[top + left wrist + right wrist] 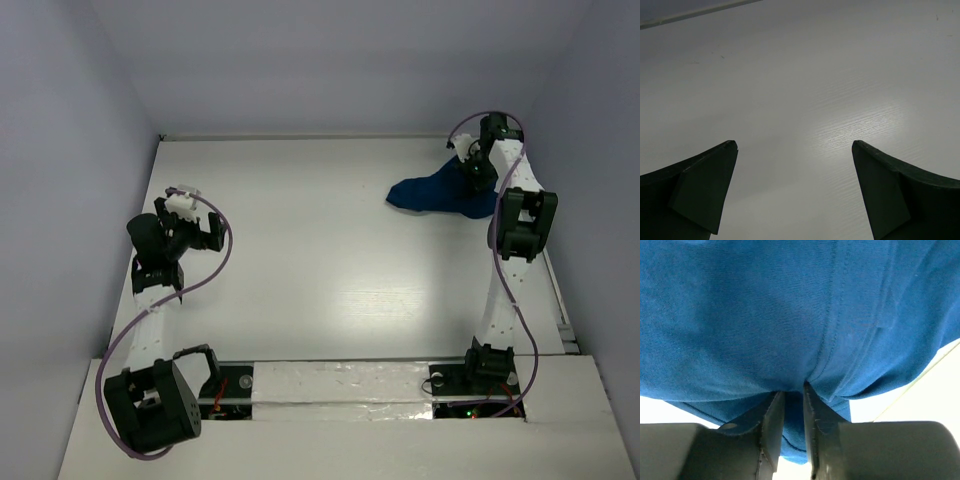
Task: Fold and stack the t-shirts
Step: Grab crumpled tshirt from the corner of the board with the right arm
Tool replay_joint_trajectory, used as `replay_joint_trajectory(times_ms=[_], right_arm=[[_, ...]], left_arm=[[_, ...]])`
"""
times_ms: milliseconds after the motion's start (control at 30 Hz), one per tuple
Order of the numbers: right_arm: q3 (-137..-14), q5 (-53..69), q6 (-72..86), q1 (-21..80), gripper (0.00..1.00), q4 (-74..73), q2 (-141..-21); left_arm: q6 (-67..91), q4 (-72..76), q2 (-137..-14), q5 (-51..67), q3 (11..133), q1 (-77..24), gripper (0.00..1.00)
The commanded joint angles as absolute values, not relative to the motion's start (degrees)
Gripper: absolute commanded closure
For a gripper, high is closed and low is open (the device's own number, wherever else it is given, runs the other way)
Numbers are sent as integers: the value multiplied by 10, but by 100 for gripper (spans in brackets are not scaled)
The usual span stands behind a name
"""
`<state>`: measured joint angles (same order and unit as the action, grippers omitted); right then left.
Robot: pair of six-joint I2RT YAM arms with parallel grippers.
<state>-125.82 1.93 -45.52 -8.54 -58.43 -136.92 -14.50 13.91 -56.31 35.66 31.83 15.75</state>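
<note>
On the left, your left pincer hung above the white table with its two dark fingers spread wide. Nothing lay between them, and only bare table top showed in the gap. The t-shirt was well apart from that pincer, far off to its right and further across the table.

Moving right, you had the shirt lying as a crumpled dark blue heap, not spread flat. Most of the cloth trailed away to the left of your right pincer, which came down on the heap's right end, close to the side wall.

From the right wrist camera, you could see the right pincer's fingers drawn almost together, pinching a fold of the blue cloth between their tips. The fabric puckered into that narrow gap and filled nearly the whole view above the pincer. A stitched seam ran down the cloth to just beside the pinch, and a little blue cloth hung below the tips between the fingers
</note>
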Motion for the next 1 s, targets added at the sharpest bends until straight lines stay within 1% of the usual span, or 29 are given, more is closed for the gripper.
replay_joint_trajectory(times_ms=[0,33,67,133,167,600,733,833,867,967], right_arm=[[-1258,13,-444,-81,83,-553,-1336],[-1254,14,-441,-81,84,-548,-1332],[-1253,17,-438,-81,88,-543,-1328],[-1252,24,-435,-81,94,-542,-1319],[-1252,25,-433,-81,100,-541,-1308],[-1187,90,-425,-64,100,-546,-1156],[-1152,118,-425,-52,100,-554,-1091],[-1120,143,-425,-27,100,-555,-1015],[-1118,145,-422,-14,100,-559,-976],[-1140,161,-410,6,100,-576,-921]], left_arm=[[-149,154,-546,359,311,156,1],[-149,154,-544,359,311,156,1],[-149,153,-544,358,311,156,1],[-149,152,-541,358,311,156,1],[-149,152,-541,358,311,156,1],[-150,150,-520,358,303,156,1],[-151,149,-515,359,302,156,1],[-153,149,-515,359,301,156,1],[-153,149,-515,360,301,156,1],[-152,148,-513,364,300,156,1]])
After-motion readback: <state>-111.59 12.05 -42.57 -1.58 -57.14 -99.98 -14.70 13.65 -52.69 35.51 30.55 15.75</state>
